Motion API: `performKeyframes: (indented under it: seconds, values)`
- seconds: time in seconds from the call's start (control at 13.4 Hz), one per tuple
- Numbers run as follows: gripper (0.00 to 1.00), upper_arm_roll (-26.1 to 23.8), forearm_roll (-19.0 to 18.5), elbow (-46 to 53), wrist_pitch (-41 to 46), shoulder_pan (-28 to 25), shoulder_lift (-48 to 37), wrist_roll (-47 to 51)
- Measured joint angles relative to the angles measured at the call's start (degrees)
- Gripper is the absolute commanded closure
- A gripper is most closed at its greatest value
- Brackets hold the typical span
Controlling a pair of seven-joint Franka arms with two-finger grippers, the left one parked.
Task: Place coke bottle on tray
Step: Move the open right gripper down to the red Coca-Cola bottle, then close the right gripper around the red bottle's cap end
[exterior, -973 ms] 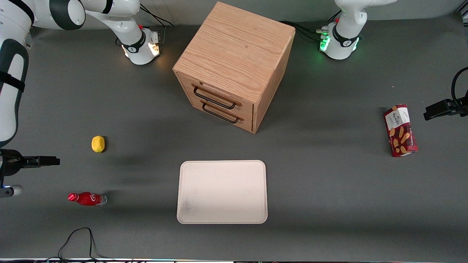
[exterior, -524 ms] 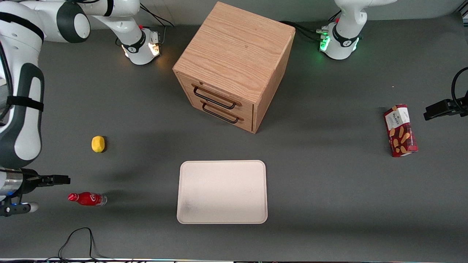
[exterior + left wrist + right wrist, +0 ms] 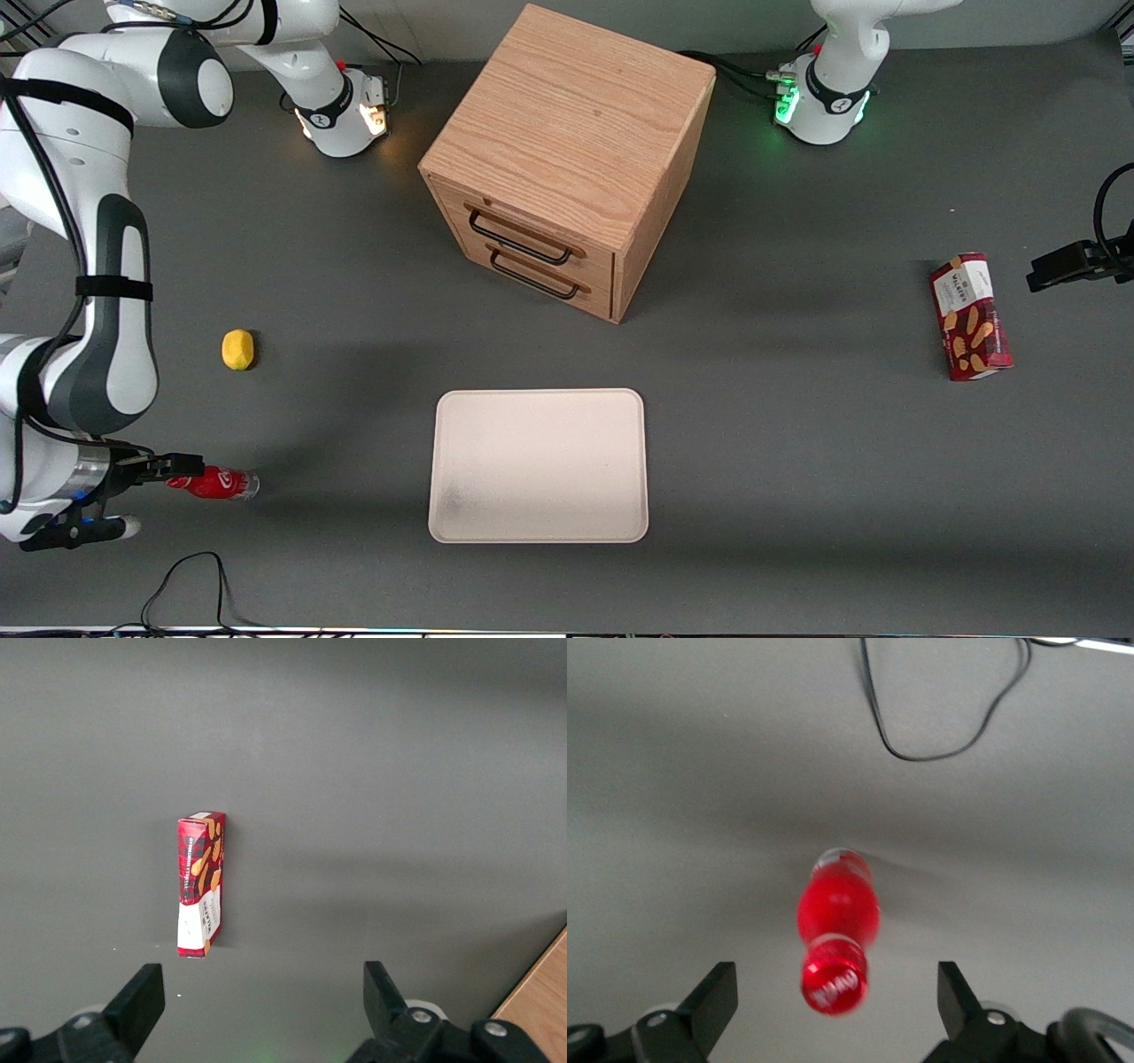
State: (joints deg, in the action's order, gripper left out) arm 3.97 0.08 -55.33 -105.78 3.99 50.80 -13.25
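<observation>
Grey matte worktop (image 3: 797, 461) fills the front view, with a wooden two-drawer cabinet (image 3: 567, 159) at upper centre.

We log the coke bottle (image 3: 217, 484) lying on its side at lower left of the frame, cap toward the working arm's end of the worktop and clear base toward the tray (image 3: 539, 464). The tray sits flat at lower centre with nothing on it, well apart from the bottle, so the task has not yet begun in earnest.

The claw (image 3: 168, 468) sits at the bottle's cap end, still high over the worktop. In the right wrist view the claw (image 3: 837, 1005) is spread wide, its two fingers (image 3: 713, 992) flanking the coke bottle (image 3: 837, 921) with clear gaps on both sides; nothing is pinched. We judge this straddle lines the fingers up across the bottle's narrow width, ready for a grasp near the neck.

Against the earlier frames: a second ago the claw hung at the left edge, level with a point between the lemon (image 3: 237, 349) and the bottle; half a second ago it was lower in the frame and just above the bottle. Now it overlaps the cap end. Bottle, tray, lemon and snack box (image 3: 970, 316) have not shifted.
</observation>
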Motion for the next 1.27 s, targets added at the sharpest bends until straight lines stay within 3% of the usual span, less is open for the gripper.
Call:
performKeyframes:
  seconds: [0.45,0.67,0.75,0.9,0.97,1.27]
  values:
    - [0.05,0.0,0.0,0.0,-1.1,-0.7,0.8,0.0]
    - [0.35,0.1,-0.3,0.0,-1.1,-0.6,0.8,0.0]
    - [0.48,0.1,-0.3,0.0,-1.0,-0.6,0.8,0.0]
    - [0.88,0.1,-0.5,0.0,-1.0,-0.4,0.8,0.0]
    - [1.0,0.2,-0.6,0.0,-1.0,-0.4,0.8,0.0]
    - [1.0,0.1,-0.7,0.3,-0.6,-0.3,0.8,0.0]
